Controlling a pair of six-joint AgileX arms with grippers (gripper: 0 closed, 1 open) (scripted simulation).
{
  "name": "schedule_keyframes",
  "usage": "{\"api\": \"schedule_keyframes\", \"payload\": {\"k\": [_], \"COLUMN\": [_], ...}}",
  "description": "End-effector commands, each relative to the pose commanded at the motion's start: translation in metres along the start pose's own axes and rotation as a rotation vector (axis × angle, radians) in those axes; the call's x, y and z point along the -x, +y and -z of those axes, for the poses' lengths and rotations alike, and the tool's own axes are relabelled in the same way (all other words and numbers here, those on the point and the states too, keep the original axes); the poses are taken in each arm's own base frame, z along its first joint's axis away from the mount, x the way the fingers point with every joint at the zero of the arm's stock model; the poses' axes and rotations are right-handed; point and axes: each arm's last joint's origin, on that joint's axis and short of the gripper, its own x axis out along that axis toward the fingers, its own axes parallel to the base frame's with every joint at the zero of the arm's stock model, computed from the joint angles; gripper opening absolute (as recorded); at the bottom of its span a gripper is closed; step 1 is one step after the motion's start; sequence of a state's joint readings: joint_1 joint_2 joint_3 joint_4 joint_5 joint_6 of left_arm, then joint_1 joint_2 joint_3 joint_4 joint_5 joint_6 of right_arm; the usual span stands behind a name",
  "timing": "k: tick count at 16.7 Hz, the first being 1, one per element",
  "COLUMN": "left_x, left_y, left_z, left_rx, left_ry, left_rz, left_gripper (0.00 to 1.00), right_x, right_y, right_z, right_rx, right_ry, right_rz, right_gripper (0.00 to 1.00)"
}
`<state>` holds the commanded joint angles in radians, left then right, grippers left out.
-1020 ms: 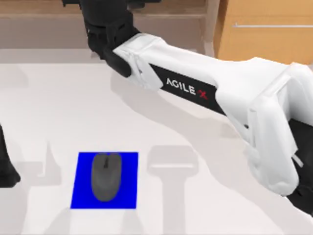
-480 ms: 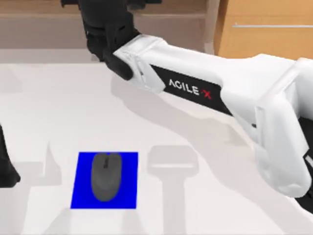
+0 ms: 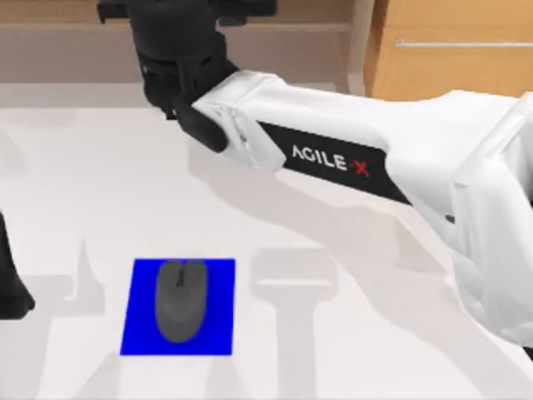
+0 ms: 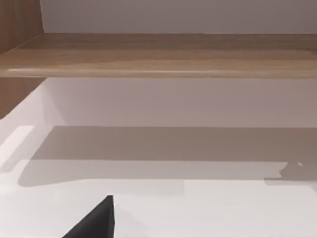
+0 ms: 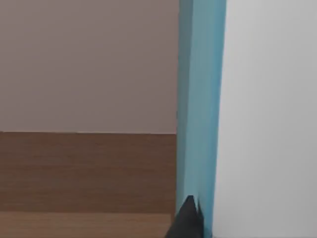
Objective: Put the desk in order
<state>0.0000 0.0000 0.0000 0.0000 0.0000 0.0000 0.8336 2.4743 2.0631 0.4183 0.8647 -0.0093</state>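
The right hand, at about 11 o'clock over the shelf, is creeping farther from the back edge than a second ago; its grip cannot be told. A light-blue upright slab is standing before it. The white worktop is carrying the mouse on its blue mat at 7 o'clock, unmoved. The left arm is sitting parked at 9 o'clock.

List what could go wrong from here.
The right gripper is up at the brown shelf, with a light-blue slab close beside it; a nudge might tip it. Pulling back low, the right arm could clip the mouse on the blue mat. Left arm parked at the desk's left edge.
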Motion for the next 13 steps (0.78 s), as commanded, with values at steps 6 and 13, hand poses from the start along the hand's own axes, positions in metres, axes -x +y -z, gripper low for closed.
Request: {"api": "schedule_keyframes", "payload": {"k": [6, 13], "left_x": [0.000, 0.000], "left_y": [0.000, 0.000], "left_z": [0.000, 0.000], "left_rx": [0.000, 0.000], "left_ry": [0.000, 0.000], "left_rz": [0.000, 0.000], "left_gripper": [1.00, 1.00], "right_x": [0.016, 0.086], "right_y": [0.004, -0.005], "right_z": [-0.010, -0.022], "right_rx": [-0.029, -0.153], "right_ry": [-0.011, 0.015], "right_rz": [-0.073, -0.417], "right_gripper": [0.00, 0.00]}}
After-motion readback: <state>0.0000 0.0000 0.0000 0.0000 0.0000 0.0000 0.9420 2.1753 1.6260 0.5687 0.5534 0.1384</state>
